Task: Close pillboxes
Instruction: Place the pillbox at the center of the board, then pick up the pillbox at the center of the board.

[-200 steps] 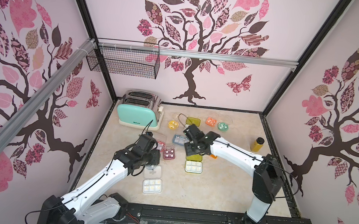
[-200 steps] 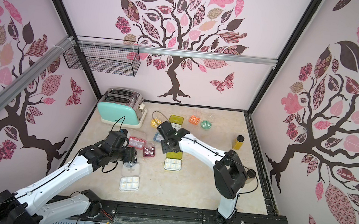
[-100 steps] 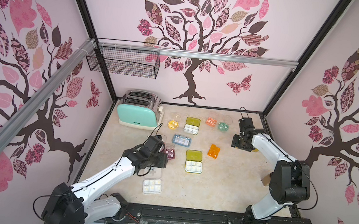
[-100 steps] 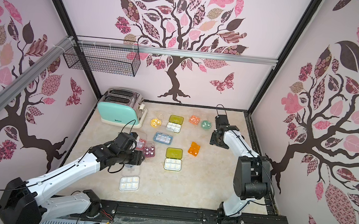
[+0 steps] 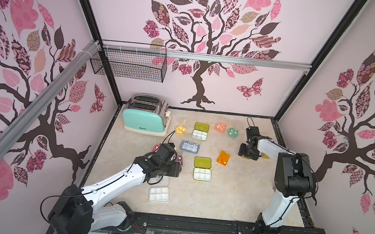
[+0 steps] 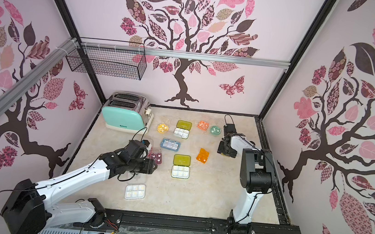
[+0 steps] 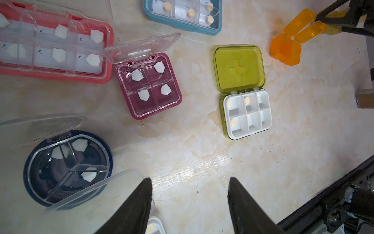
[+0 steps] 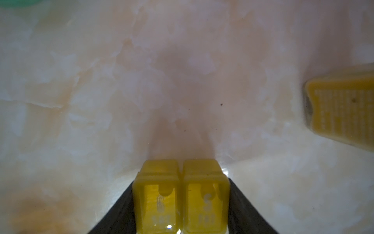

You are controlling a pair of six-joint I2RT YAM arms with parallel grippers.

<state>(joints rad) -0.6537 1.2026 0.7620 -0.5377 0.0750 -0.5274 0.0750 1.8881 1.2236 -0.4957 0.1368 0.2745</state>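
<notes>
My right gripper (image 8: 181, 202) is shut on a small yellow pillbox (image 8: 181, 194) with two lidded cells, low over the table at the back right (image 5: 248, 154). Hovering open over bare table is my left gripper (image 7: 190, 202), nothing between its fingers (image 5: 175, 169). Beside it a round navy pillbox (image 7: 66, 168) lies with its clear lid up. The maroon pillbox (image 7: 148, 85), pink pillbox (image 7: 52, 50) and yellow-green pillbox (image 7: 242, 91) also lie open. A white pillbox (image 5: 159, 194) sits near the front.
A mint toaster (image 5: 145, 120) stands at the back left. Along the back lie a round yellow box (image 5: 181, 130), another yellow-green box (image 5: 200, 131), an orange square box (image 5: 220, 127) and a round mint box (image 5: 232, 132). A blue box (image 5: 189, 146) and an open orange pillbox (image 5: 223, 158) lie mid-table.
My right arm swung from the middle of the table to the back right with the yellow pillbox, then came slightly nearer. My left gripper crept a little to the right.
</notes>
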